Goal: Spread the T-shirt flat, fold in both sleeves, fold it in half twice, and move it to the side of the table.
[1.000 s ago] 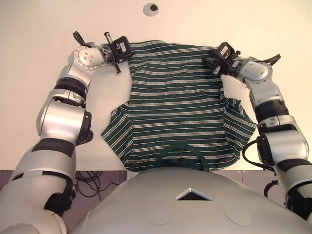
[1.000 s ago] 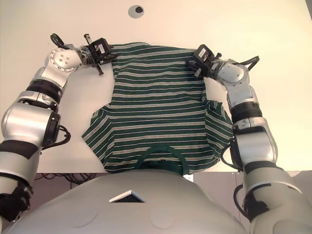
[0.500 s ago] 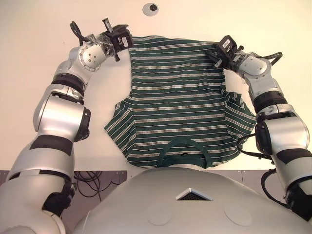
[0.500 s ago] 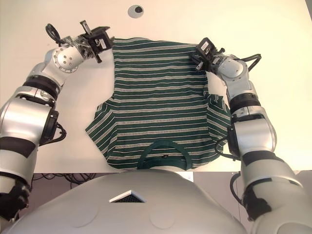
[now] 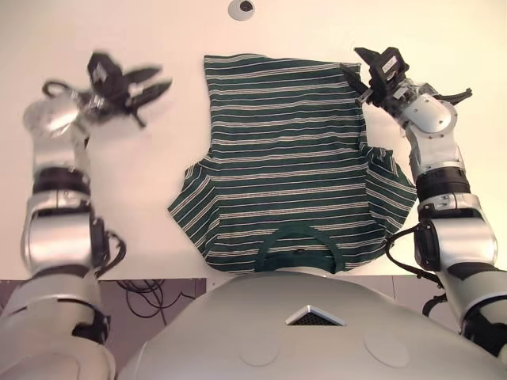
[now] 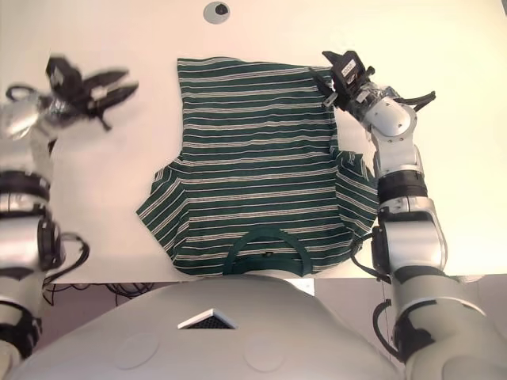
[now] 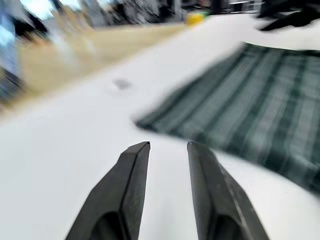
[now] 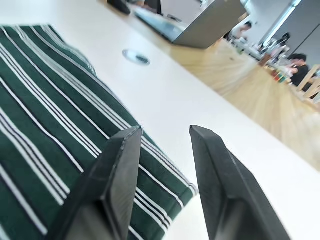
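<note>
The dark green T-shirt with white stripes lies flat on the white table, hem at the far side and collar toward me. Its short sleeves stick out to both sides; the right one is slightly rumpled. My left gripper hovers open over bare table, well left of the hem's far left corner; in the left wrist view the left gripper holds nothing and the shirt lies ahead. My right gripper stands open at the far right hem corner, and in the right wrist view sits just above the cloth.
A round cable grommet sits in the table beyond the hem. The table's front edge runs just under the collar, with cables hanging below it at the left. Bare table stretches to either side of the shirt.
Both grippers have let go of the hem corners and opened. The left arm has swung out to the left, away from the shirt. The shirt still lies spread across the table.
</note>
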Robot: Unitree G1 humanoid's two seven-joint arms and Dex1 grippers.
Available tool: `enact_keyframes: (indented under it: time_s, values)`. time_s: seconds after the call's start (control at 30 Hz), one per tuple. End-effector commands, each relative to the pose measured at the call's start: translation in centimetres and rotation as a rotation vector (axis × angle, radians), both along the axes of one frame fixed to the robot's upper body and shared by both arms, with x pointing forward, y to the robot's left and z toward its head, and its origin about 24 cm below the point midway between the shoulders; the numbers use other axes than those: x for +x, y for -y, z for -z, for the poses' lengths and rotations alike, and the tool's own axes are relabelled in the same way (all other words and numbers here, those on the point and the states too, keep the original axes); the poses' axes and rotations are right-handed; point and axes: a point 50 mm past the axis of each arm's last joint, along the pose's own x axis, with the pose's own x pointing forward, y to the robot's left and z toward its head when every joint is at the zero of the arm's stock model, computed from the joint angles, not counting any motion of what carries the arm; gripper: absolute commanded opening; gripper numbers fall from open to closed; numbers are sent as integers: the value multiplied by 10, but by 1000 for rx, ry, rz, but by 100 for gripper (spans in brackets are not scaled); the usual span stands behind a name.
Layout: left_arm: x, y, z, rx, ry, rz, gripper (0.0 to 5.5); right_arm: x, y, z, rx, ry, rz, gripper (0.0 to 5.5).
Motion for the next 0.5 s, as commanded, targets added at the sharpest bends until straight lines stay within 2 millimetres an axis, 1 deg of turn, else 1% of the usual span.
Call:
enact_keyframes:
  time_s: [0.03,0.1,0.17,0.2,0.27,0.4,0.47,0.5]
  values:
    - [-77,-25,-4,-51,-332,121,132,-13,22,-25,-34,45,14,174]
    - [-95,-28,-5,-46,-422,109,162,-16,20,-28,-40,37,6,177]
    - [-102,-29,-8,-36,-472,73,190,-19,19,-29,-43,29,4,177]
    - [-103,-28,-8,-24,-488,52,208,-20,19,-29,-44,26,5,177]
    - [-105,-23,-4,5,-513,34,208,-22,19,-30,-46,22,8,177]
    - [-105,-8,12,56,-516,-38,208,-27,18,-31,-50,16,2,177]
    - [-106,-7,18,78,-514,-78,208,-30,18,-31,-53,15,1,177]
    - [-107,-8,20,77,-521,-87,223,-31,18,-32,-54,14,1,177]
